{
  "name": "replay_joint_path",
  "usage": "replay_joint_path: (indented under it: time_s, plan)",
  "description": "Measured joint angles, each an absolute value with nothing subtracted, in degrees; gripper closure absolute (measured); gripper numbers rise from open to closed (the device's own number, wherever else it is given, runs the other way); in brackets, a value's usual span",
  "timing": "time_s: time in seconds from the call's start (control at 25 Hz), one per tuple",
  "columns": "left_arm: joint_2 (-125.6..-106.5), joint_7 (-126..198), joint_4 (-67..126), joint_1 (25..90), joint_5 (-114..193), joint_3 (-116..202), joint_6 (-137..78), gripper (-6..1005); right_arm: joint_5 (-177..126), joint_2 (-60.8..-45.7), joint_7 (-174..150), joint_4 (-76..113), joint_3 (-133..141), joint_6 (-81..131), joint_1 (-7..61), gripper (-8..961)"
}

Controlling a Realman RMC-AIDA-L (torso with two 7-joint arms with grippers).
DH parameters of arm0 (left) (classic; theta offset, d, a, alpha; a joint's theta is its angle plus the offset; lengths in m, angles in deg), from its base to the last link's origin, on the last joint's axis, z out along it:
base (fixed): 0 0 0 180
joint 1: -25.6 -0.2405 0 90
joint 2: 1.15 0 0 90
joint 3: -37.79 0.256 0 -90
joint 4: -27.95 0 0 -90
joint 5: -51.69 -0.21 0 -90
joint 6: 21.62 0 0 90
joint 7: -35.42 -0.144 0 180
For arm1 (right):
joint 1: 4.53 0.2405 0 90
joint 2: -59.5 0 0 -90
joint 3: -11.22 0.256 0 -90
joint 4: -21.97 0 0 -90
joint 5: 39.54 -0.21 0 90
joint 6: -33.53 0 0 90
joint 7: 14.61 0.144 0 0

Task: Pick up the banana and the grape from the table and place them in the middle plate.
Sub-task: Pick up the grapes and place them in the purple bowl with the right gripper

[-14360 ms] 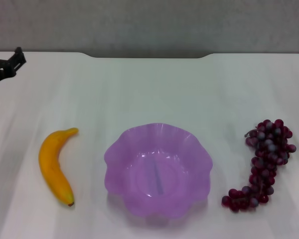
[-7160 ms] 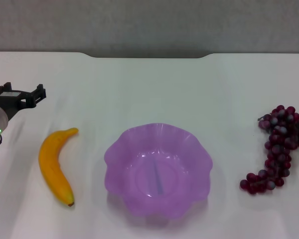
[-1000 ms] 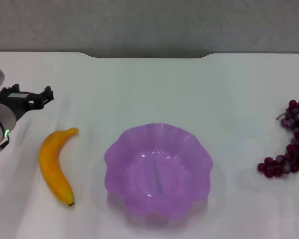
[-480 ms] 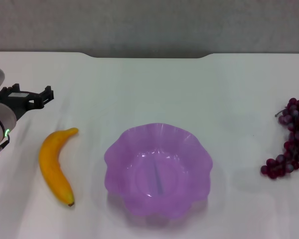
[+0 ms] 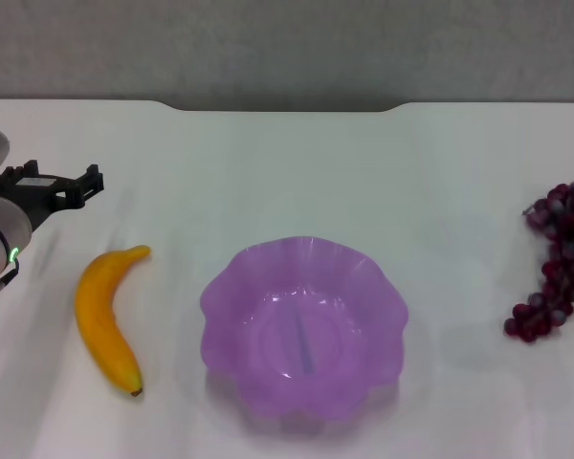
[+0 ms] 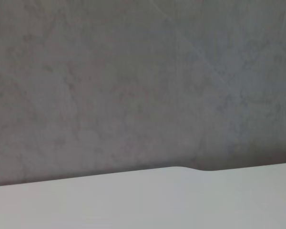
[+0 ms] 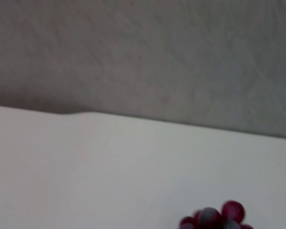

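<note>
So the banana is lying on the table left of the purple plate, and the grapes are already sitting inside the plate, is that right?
Not quite. The banana does lie on the table left of the purple plate, but the grapes are not inside it. The head view shows the plate empty, with the bunch far off at the picture's right edge.

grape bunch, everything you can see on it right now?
The grape is a bunch of small round dark red-purple berries with pale highlights, glossy, plastic-looking. In the head view it hangs as a curved, roughly vertical string at the far right edge, partly cut off by the frame, well right of the middle plate and not in it. What holds or touches it cannot be seen. The right wrist view shows only a few berries at its edge above the white table.
</note>
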State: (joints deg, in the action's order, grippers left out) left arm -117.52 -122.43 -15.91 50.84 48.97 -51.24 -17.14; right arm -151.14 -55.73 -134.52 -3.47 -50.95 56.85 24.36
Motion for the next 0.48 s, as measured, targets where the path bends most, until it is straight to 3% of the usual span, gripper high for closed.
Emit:
replay_joint_path:
  time_s: [0.48]
  plan:
    - [-117.52, -122.4, -15.9, 50.8, 49.0, -51.2, -17.1, 201, -151.2, -55.63, -135.3, -7.2, -50.0, 65.9, 25.2, 804]
